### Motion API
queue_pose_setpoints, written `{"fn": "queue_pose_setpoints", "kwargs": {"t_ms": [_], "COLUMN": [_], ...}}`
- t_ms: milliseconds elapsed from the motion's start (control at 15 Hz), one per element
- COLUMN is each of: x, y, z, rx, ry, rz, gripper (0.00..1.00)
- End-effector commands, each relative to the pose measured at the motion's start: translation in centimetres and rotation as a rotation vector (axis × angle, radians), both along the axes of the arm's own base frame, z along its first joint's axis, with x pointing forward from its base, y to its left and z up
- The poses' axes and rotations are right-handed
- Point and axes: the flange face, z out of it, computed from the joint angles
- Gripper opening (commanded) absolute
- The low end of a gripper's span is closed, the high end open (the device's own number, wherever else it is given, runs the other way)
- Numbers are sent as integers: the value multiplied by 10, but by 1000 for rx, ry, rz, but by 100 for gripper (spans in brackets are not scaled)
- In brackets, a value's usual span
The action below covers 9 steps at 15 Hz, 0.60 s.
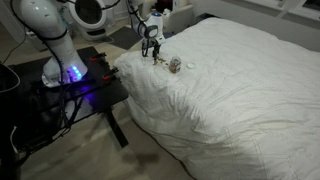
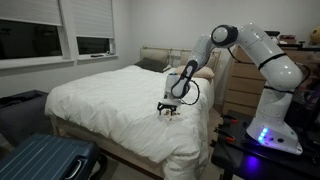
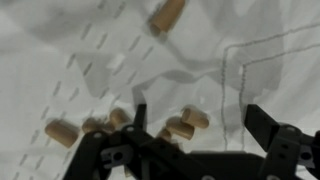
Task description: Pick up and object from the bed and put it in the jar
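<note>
The bed (image 1: 240, 90) with its rumpled white duvet fills both exterior views (image 2: 110, 100). The small clear glass jar (image 1: 175, 65) stands on the duvet near the bed's corner, just beside my gripper (image 1: 152, 52). In an exterior view the gripper (image 2: 169, 108) hangs low over the duvet edge and hides the jar. In the wrist view my gripper (image 3: 200, 125) is open, its dark fingers spread over several tan cork-like bits (image 3: 185, 124) lying on the duvet. Another tan bit (image 3: 166, 14) lies farther off. Nothing is held.
A dark stand with the arm's glowing blue base (image 1: 72, 72) sits beside the bed. A dark suitcase (image 2: 45, 160) lies on the floor at the bed's foot. A wooden dresser (image 2: 240, 85) and pillows (image 2: 155, 62) are by the headboard.
</note>
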Motion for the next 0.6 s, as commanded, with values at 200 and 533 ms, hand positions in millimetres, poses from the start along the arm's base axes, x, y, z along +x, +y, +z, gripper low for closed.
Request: {"fn": "queue_pose_setpoints", "kwargs": {"t_ms": [200,533], "x": [2,2], "y": [-11,-6], "z": [33,50], "rx": [-29,-27], "ry": [35,73], "rz": [11,21], "gripper": [100,100]}}
